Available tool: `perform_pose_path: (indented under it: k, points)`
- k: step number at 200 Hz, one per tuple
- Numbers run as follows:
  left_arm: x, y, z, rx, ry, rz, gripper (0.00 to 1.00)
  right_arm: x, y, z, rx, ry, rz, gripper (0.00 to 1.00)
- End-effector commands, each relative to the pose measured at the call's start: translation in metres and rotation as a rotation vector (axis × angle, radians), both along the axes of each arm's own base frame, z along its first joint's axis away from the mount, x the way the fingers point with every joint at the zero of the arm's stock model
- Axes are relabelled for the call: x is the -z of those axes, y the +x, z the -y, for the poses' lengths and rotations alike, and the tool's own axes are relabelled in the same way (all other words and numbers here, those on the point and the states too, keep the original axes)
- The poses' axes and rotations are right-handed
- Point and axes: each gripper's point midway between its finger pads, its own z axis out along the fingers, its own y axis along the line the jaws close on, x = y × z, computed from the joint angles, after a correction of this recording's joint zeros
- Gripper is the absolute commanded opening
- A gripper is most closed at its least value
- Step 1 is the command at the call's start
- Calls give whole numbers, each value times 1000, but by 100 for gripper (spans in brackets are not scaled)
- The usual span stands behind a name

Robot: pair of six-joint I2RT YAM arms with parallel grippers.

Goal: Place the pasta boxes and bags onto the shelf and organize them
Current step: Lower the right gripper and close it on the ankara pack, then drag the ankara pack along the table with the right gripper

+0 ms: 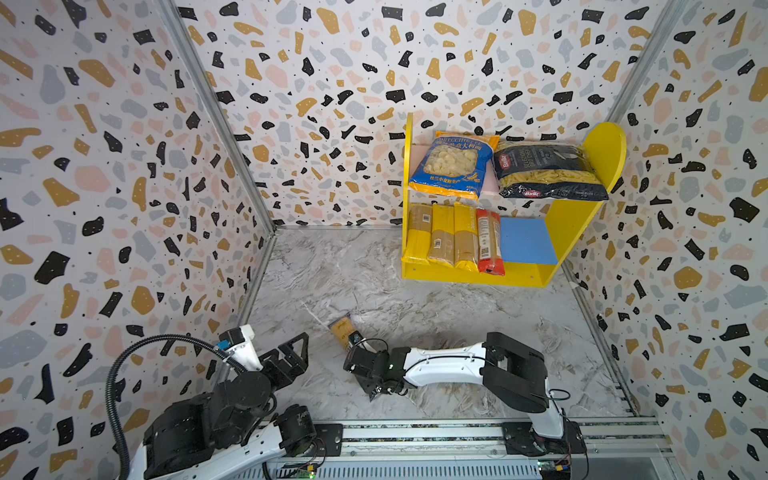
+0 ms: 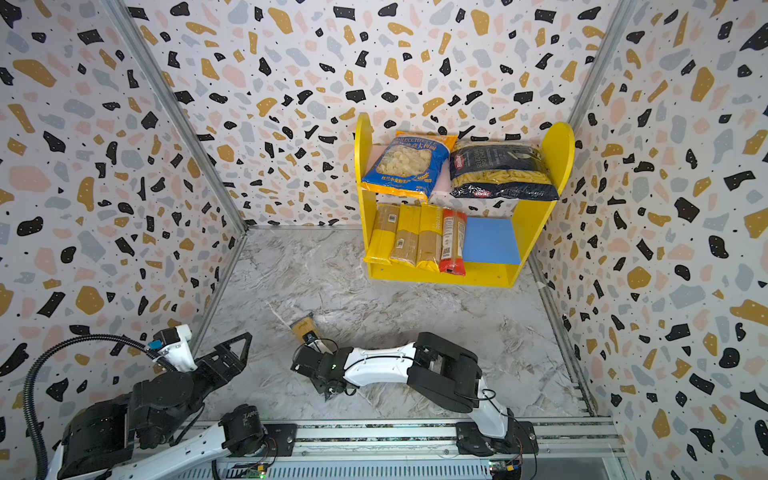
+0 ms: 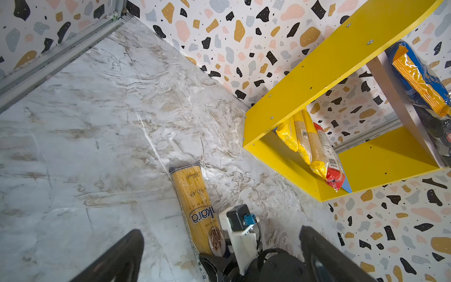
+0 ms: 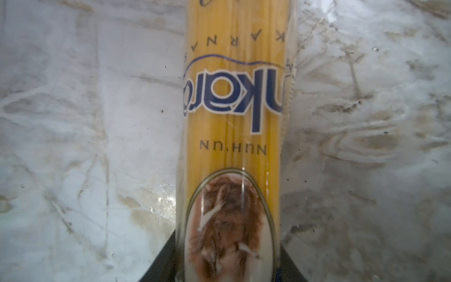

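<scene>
A slim spaghetti pack with a blue end lies flat on the marble floor, left of centre. My right gripper reaches down over its near end, and the black fingers press against both long sides of the pack. My left gripper hangs open near the left wall, holding nothing. On the yellow shelf, the orecchiette bag and the navy Barilla bag lie on the upper board. Three yellow spaghetti packs and a red one lie on the blue lower board.
The shelf stands against the back wall at the right corner. Its blue board is bare to the right of the red pack. Terrazzo-patterned walls close in the left, back and right sides. An aluminium rail carrying both arm bases runs along the front.
</scene>
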Motion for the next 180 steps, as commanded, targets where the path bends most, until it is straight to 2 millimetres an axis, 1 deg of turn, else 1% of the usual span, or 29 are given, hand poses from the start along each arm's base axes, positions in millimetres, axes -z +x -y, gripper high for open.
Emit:
perform_pose_path:
  k: [1,20,38,58,74,99,124,152,180]
  points:
    - [-6,0,-5,-23,-17,20,100,10,-7,28,6,-16,-101,32]
    - [-7,1,-4,-18,-21,20,100,3,-3,36,16,67,-154,27]
    - [-7,1,-2,-15,-18,18,100,-3,4,48,35,133,-199,24]
    - [-7,2,-1,-17,-14,18,100,-15,9,57,44,182,-208,22]
    - [-7,3,0,-17,-11,20,100,-29,12,63,42,219,-205,20]
    - [-8,6,8,-8,2,18,100,-58,11,71,22,308,-201,17]
    - [-10,10,18,9,10,15,100,-88,12,85,12,423,-211,17]
    - [-11,14,31,33,9,12,100,-122,18,113,34,520,-189,16]
    - [-10,19,44,52,14,9,100,-150,25,145,75,578,-144,16]
